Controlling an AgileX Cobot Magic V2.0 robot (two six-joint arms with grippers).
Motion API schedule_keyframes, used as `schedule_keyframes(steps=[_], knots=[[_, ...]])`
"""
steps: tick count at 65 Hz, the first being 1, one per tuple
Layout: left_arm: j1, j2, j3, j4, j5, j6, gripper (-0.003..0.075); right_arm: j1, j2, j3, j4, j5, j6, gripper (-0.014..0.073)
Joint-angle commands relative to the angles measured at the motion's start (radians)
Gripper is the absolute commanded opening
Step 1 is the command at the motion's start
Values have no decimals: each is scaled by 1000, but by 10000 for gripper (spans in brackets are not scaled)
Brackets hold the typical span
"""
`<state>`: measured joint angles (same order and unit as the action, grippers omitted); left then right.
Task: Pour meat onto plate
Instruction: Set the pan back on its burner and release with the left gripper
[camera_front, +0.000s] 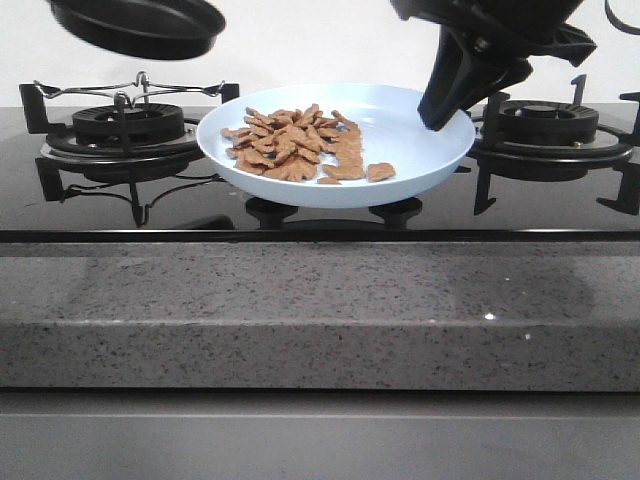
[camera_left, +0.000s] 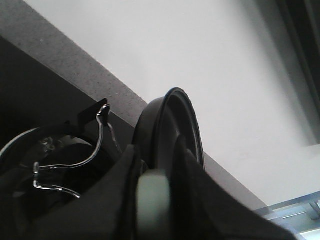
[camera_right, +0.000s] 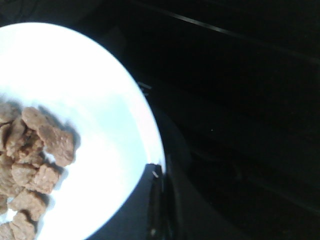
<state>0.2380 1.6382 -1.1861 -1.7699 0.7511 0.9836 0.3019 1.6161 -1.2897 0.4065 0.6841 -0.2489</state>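
The pale blue plate (camera_front: 420, 140) sits between the two burners over the black glass hob. The meat (camera_front: 295, 145) lies heaped on the plate's left half. My right gripper (camera_front: 440, 118) is shut on the plate's right rim. The right wrist view shows the plate (camera_right: 90, 90), the meat (camera_right: 35, 155) and the right gripper (camera_right: 161, 172) pinching the rim. The black frying pan (camera_front: 140, 25) hangs high at the top left and looks empty. In the left wrist view my left gripper (camera_left: 152, 197) is shut on the handle of the pan (camera_left: 170, 130), which is seen edge-on.
A left burner (camera_front: 125, 125) with a chrome wire stand (camera_front: 130, 90) lies under the pan. A right burner (camera_front: 548, 125) stands behind the right arm. The speckled grey counter edge (camera_front: 320, 310) runs along the front. A white wall is behind.
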Motion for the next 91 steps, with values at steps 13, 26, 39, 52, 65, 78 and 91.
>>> schedule_keyframes(steps=[13, 26, 39, 52, 65, 78, 91], knots=[[44, 50, -42, -94, 79, -55, -20, -1, -50, -19, 9, -36, -10, -114], [44, 93, -44, -94, 105, -124, -20, -1, -50, -19, 9, -35, -10, -114], [44, 99, -44, -91, 120, -126, 109, -1, -50, -19, 9, -34, -10, -114], [46, 99, -44, -74, 120, -126, 422, -1, -50, -19, 9, -34, -10, -114], [57, 97, -44, -36, 147, -126, 496, -1, -50, -19, 9, -34, -10, -114], [117, 70, -44, 60, 188, -152, 496, -1, -50, -19, 9, -34, -10, -114], [162, -31, -44, 268, 188, -211, 496, -1, -50, -19, 9, -34, -10, -114]])
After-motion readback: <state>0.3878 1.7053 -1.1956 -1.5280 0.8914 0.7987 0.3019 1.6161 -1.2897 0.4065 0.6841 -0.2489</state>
